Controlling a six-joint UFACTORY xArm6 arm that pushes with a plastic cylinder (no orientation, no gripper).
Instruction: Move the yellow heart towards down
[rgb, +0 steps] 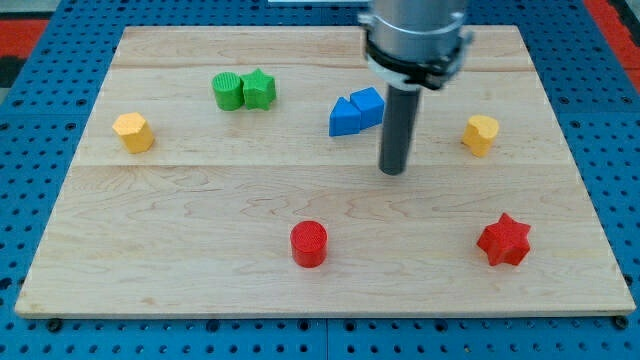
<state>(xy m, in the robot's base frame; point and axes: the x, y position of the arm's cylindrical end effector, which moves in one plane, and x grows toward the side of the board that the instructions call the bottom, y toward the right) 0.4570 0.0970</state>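
Note:
The yellow heart (480, 134) lies at the view's right on the wooden board (200, 200), about mid-height. My tip (394, 170) rests on the board to the left of the heart and slightly lower, well apart from it. The tip is just right of and below the two blue blocks and touches no block.
A blue triangle (345, 119) and a blue cube (369, 105) touch each other near the top centre. A green cylinder (228, 90) and a green star (260, 88) sit at the upper left. A second yellow block (133, 131) is at the far left. A red cylinder (309, 243) and a red star (503, 240) lie near the bottom.

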